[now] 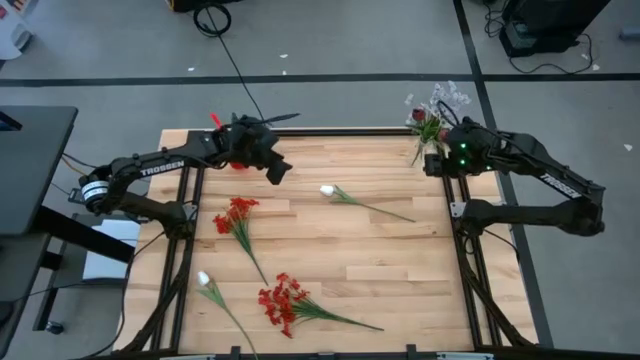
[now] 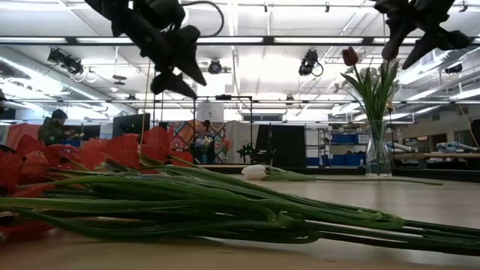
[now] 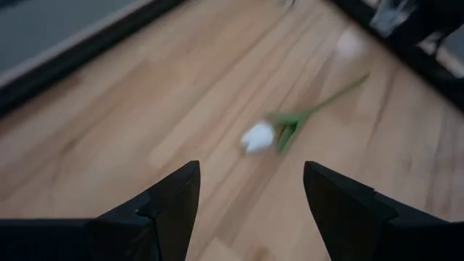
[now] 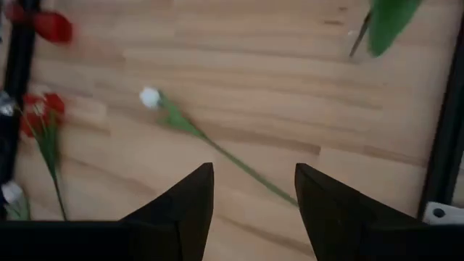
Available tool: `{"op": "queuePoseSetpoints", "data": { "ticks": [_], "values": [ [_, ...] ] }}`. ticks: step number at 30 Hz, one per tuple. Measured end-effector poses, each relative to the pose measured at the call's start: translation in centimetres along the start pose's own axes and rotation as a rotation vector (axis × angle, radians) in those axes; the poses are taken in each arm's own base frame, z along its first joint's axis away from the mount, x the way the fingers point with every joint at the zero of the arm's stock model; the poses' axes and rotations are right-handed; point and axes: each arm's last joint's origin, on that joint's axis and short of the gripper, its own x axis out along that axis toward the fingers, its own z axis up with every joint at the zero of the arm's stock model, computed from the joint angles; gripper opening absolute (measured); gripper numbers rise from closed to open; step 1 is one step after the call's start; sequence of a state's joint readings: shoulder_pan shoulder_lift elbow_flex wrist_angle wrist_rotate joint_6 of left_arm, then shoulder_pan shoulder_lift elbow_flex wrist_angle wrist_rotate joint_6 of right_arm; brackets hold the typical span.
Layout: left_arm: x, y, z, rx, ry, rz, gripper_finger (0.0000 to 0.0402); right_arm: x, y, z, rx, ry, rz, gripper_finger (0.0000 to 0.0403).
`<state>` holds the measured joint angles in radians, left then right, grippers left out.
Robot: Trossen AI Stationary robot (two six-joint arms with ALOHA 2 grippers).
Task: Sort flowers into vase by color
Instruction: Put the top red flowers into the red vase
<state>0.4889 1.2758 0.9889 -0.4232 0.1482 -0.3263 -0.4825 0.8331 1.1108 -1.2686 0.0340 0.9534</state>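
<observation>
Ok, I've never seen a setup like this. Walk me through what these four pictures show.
Two dark robot arms work at a wooden table. One picture looks straight down from above, one looks level across the tabletop, and two come from cameras on the arms' wrists. The left gripper hovers open near the table's far edge, aimed at a white tulip lying mid-table. The right gripper is open and empty beside a glass vase at the far right corner, which already holds flowers. Two red flower clusters and another white tulip lie on the wood. Nothing is held.
</observation>
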Motion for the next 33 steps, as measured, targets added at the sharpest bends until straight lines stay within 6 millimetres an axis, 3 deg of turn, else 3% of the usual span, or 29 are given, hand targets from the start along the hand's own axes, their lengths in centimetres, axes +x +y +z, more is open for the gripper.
{"op": "queuePoseSetpoints", "data": {
  "ticks": [8, 13, 17, 23, 28, 33],
  "values": [
    [-0.2, 0.5, -1.9, -0.078, 0.180, 0.085, 0.0251, 1.0, 1.8, -1.0, -0.122, 0.149, 0.070, 0.0199],
    [-0.3, -0.3, -3.2, -0.131, 0.275, 0.133, 0.0251, 1.9, 3.7, -2.1, -0.188, 0.213, 0.115, 0.0199],
    [-0.6, -1.8, -5.1, -0.311, 0.404, 0.196, 0.0251, 2.7, 5.5, -3.1, -0.193, 0.240, 0.160, 0.0199],
    [-1.5, -5.7, -8.5, -0.456, 0.494, 0.318, 0.0251, 4.0, 7.8, -4.4, -0.232, 0.269, 0.205, 0.0199],
    [-2.3, -8.5, -11.1, -0.569, 0.523, 0.362, 0.0251, 5.5, 8.6, -4.8, -0.311, 0.283, 0.161, 0.0204],
    [-2.3, -9.1, -14.8, -0.714, 0.534, 0.459, 0.0251, 7.1, 8.8, -4.9, -0.344, 0.276, 0.063, 0.0222]
  ]
}}
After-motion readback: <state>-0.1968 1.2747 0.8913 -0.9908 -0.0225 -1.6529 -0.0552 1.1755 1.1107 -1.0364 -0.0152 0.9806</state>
